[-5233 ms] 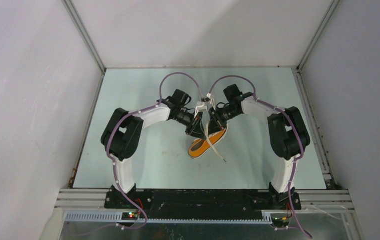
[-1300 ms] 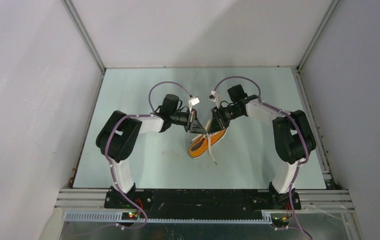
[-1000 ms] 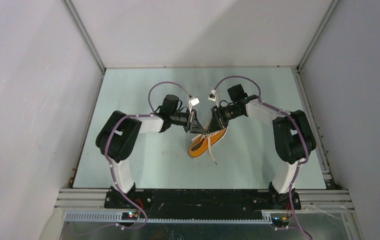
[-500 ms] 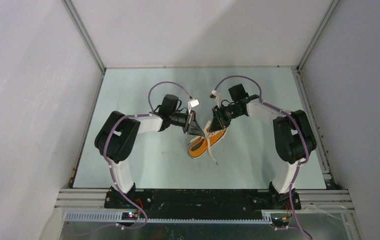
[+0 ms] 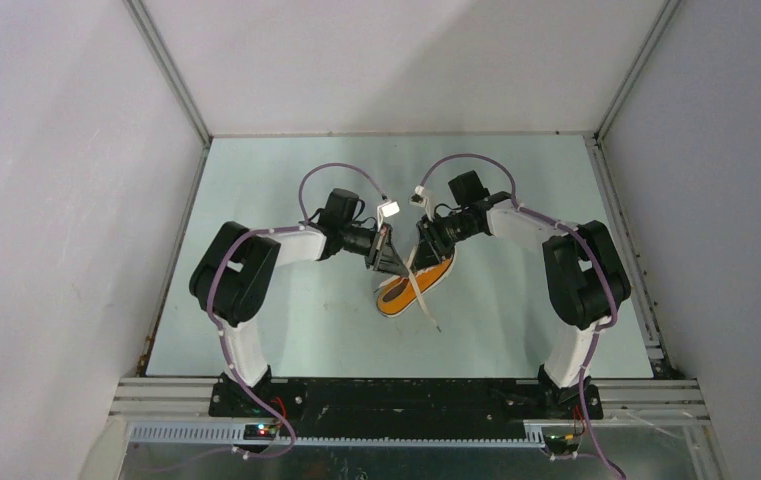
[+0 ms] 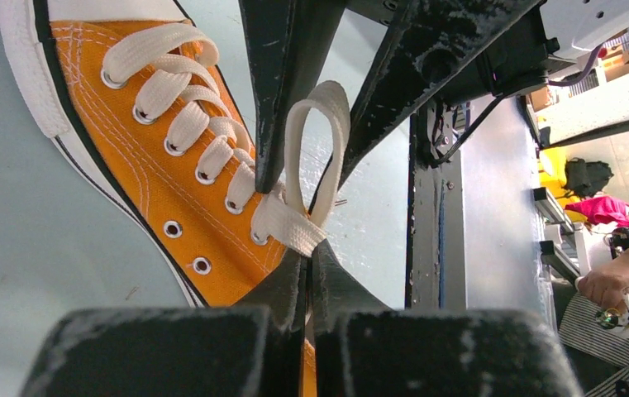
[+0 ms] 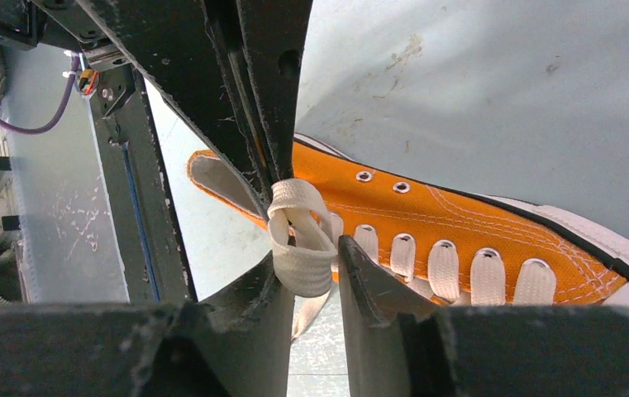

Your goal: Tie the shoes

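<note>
**White laces (image 6: 288, 227) gripped from two sides on an orange sneaker (image 6: 125, 161)**

Pressed jaw to jaw, the left gripper (image 6: 307, 273) nips the lace right at the crossing above the top eyelets. Its own wrist view shows only a hairline seam between the fingers. The right gripper (image 7: 309, 256) meets it tip to tip. Its jaws are narrowed onto a loop (image 6: 328, 98) of the same lace, which fills the gap and touches both pads. The two sets of fingers crowd together over the throat of the shoe. Whether they actually touch cannot be told.

The sneaker lies near the middle of the table (image 5: 276, 320), a little closer to the near edge than the far one. Its heel points toward the near left corner and its toe toward the far right. A free lace end (image 5: 430, 312) trails off the shoe toward the near edge.

Only one loop shows, so the bow looks half made at best.

Likely trouble from here:
- **Loop slipping:** the flat lace could slide out of the right jaws if they pull before the crossing is snug, and the loop would collapse.
- **Shoe dragging:** nothing pins the sneaker, so an uneven pull from either arm would probably tug or tip it across the table instead of tightening the knot.
- **Fingers clashing:** the tips are so close that a small sideways move could knock one gripper into the other and shake the pinch loose.
- **Free end pulled through:** if the tail is drawn too far, the loop would come undone.
</note>
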Action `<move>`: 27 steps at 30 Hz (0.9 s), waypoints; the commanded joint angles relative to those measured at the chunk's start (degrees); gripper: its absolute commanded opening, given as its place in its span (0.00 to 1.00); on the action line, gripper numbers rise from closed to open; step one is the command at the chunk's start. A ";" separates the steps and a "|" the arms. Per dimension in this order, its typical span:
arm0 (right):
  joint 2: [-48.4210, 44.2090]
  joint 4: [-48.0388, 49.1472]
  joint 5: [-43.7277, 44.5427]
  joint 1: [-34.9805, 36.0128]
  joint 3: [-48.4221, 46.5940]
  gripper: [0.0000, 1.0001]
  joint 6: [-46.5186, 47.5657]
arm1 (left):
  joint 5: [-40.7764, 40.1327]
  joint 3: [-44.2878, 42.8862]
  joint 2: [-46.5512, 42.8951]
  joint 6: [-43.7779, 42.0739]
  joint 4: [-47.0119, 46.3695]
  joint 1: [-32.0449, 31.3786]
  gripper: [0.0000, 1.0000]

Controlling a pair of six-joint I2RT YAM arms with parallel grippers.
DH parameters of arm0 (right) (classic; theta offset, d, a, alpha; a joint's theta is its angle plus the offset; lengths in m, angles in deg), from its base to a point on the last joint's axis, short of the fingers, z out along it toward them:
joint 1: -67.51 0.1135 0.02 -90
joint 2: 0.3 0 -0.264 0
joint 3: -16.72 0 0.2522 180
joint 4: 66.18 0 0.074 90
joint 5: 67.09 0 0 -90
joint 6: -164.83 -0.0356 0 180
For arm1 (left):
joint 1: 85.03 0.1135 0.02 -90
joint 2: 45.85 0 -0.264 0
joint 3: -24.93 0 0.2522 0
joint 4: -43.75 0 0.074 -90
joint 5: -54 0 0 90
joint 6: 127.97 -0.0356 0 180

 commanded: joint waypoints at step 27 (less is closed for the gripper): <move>-0.24 -0.26 -8.28 -1.29 -0.26 0.00 1.22 | -8.51 -1.19 -0.64 3.97 -5.19 1.44 0.00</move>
